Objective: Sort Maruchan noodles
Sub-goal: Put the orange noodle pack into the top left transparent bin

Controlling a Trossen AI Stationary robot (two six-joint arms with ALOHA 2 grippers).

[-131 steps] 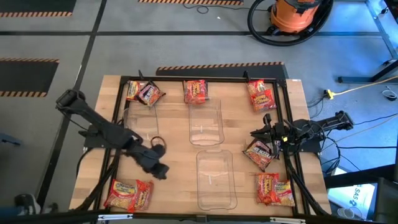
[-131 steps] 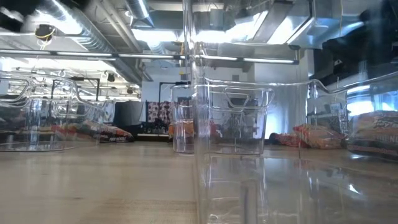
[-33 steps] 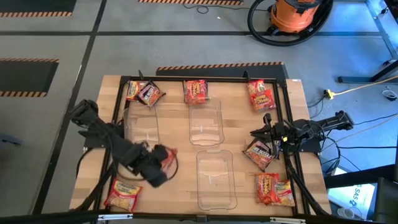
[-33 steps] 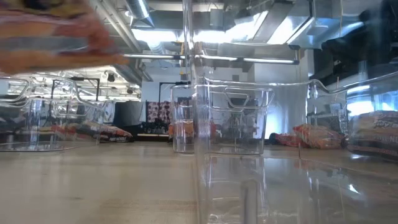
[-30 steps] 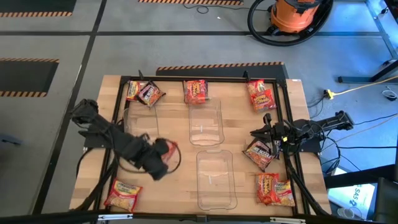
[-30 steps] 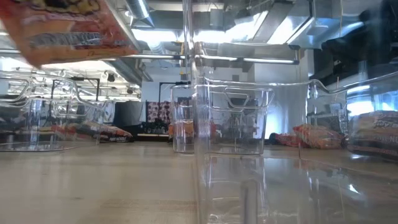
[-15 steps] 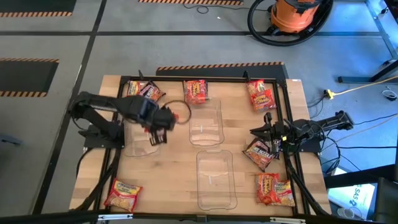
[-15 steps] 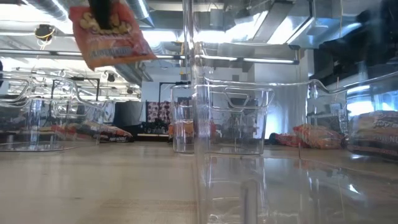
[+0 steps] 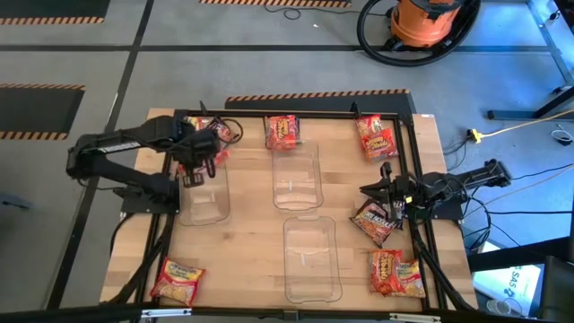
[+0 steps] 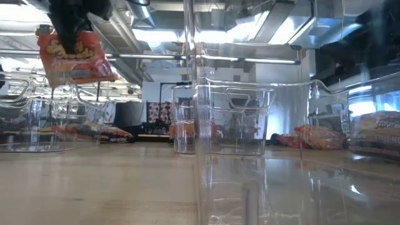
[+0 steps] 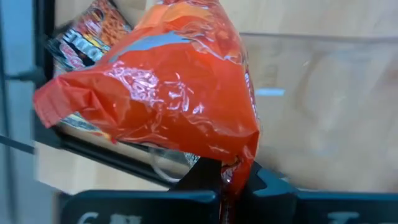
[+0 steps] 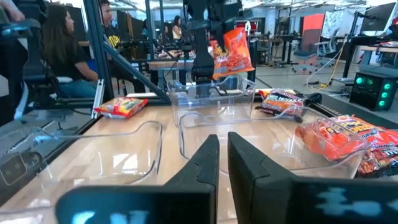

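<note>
My left gripper (image 9: 199, 160) is shut on an orange-red Maruchan noodle packet (image 10: 72, 56), high above the far end of the left clear bin (image 9: 204, 193). Other packets lie flat on the table: at the far left (image 9: 213, 131), far middle (image 9: 281, 132), far right (image 9: 377, 137), right (image 9: 372, 221), near right (image 9: 395, 274) and near left (image 9: 179, 280). My right gripper (image 9: 368, 190) waits shut at the right side, beside the right packet, touching nothing. My left gripper pinches the orange-red packet by one edge (image 11: 235, 169) between its two fingers. The fingers come from above, pointing down. The packet hangs below them, tilted and lifted clear of table and bin.
Two more clear bins stand in the middle, one far (image 9: 296, 175) and one near (image 9: 311, 260). A black frame rail (image 9: 296, 115) runs along the table's far and side edges. People sit beyond the table (image 12: 56, 43).
My left gripper has carried the orange-red packet from the near left of the table toward the far edge and then left, over the left bin, turning as it went. The packet has been lifted and hangs below the fingers.
</note>
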